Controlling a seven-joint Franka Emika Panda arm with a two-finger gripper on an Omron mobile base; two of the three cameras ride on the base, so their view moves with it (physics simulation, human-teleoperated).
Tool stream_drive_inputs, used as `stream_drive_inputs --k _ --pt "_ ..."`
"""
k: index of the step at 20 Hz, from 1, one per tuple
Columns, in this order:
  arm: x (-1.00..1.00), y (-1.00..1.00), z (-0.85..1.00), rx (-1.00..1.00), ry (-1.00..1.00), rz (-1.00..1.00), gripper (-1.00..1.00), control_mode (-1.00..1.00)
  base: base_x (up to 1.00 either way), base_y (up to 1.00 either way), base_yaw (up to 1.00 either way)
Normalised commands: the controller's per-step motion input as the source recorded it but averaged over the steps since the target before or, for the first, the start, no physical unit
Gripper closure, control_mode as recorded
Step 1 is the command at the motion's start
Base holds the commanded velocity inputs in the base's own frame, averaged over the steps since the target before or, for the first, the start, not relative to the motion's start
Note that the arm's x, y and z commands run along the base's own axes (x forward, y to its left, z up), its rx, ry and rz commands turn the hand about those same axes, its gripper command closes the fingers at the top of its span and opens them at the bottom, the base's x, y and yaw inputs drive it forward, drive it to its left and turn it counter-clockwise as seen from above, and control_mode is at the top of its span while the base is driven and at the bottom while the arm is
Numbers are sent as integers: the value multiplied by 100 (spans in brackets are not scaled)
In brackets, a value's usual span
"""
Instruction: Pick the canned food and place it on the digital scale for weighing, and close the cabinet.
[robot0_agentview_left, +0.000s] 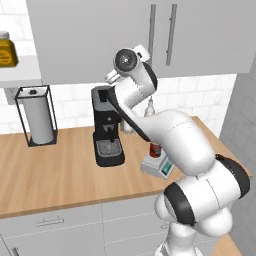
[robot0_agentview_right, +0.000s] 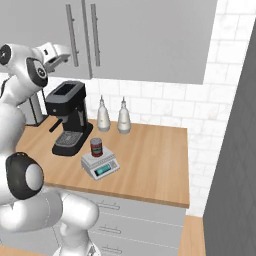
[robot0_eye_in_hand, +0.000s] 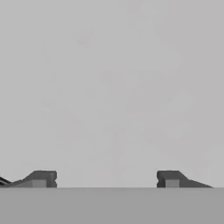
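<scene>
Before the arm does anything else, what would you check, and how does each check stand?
1. Small dark red tin with silver rim stands upright on the flat grey-white digital scale: ok.
2. Large grey wall cabinet, left door still slightly ajar in the base views: not ok.
3. Two-finger gripper holds nothing, jaws apart: ok.
4. Gripper faces a flat grey surface close up, likely the cabinet door; whether it touches: cannot tell.
5. Black coffee machine stands apart from the scale: ok.
</scene>
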Motion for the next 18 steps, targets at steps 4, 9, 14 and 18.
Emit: stream_drive_inputs --k 4,9,14,18 --pt "100 -98 -43 0 -7 29 -100 -100 0 0 0" --pt "86 -82 -22 0 -10 17 -100 -100 0 0 0" --pt "84 -92 -73 0 -2 13 -100 -100 0 0 0" --pt "100 -48 -100 0 14 14 -100 -100 0 0 0"
